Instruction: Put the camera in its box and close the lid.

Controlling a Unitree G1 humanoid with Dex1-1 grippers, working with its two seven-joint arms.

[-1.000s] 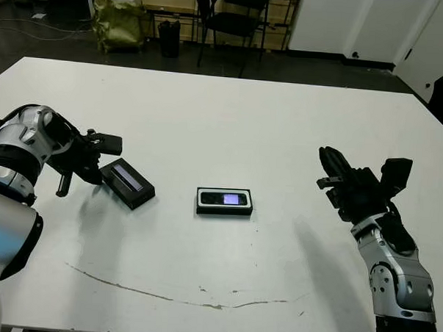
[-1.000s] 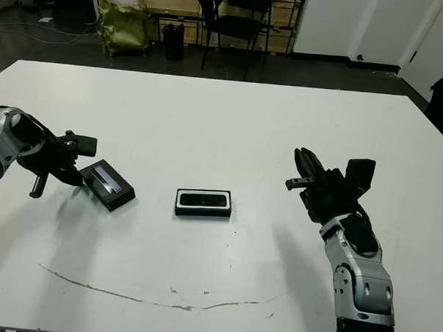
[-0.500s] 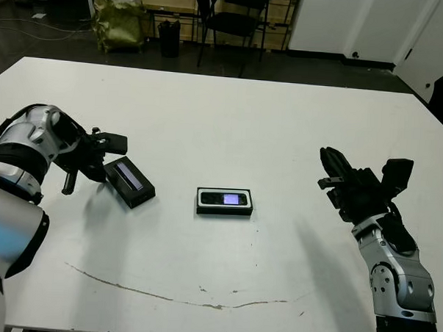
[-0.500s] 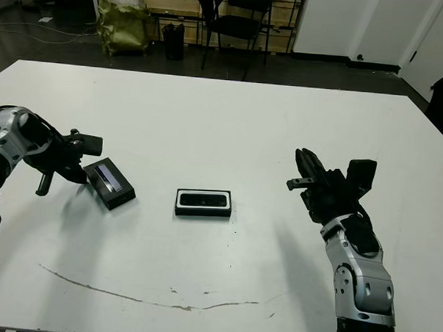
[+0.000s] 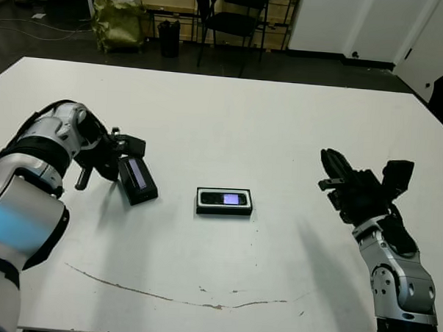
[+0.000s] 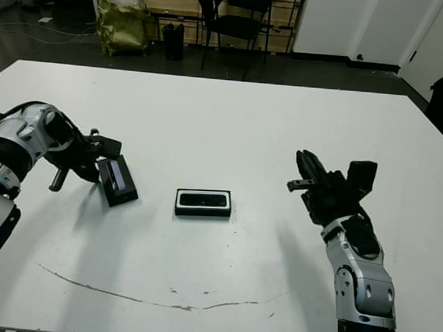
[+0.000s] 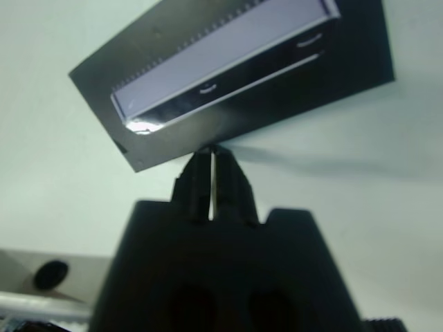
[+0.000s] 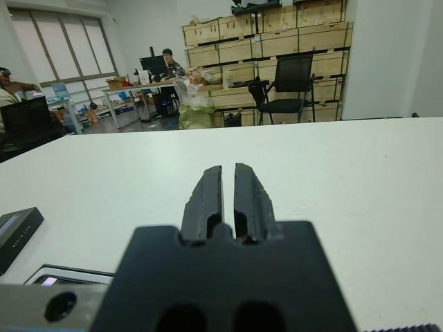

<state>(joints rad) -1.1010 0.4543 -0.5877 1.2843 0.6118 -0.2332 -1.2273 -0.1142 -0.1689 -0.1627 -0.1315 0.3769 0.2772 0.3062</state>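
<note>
The lid, black with a pale stripe, lies on the white table left of centre, turned lengthwise toward me. My left gripper is shut, and its fingertips rest against the lid's edge with nothing between them. The box sits at the table's middle, its white lining showing around the camera, which lies inside it with its bluish window up. Far to the right, my right gripper hovers above the table, shut and holding nothing. Its fingers point across the table, with the lid off to one side.
A thin dark line runs across the table near its front edge. Beyond the far edge stand a black chair, a yellow-green bag and wooden crates. People sit at desks far behind.
My left gripper has moved right against the lid, and the lid has swung round from a slant to lie nearly lengthwise. The box, the camera and the right arm have stayed put.
</note>
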